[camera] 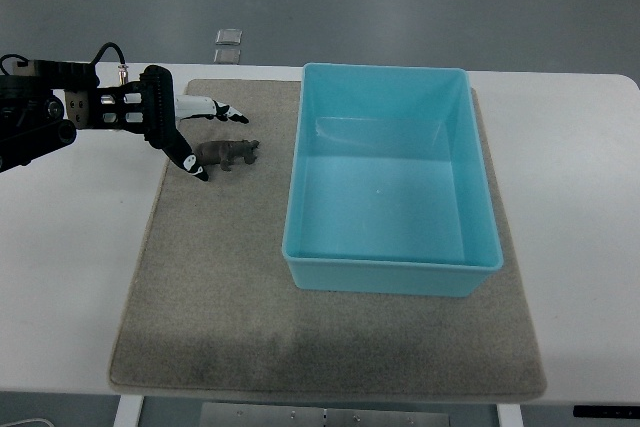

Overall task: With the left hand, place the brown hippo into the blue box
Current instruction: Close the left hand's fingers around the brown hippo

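beige mat: left hand fingers spread beside brown hippo, grasping nothing; blue box right.

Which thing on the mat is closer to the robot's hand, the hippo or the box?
The small brown hippo figure, lying right at the left hand's fingertips; the empty light blue plastic box sits farther right.
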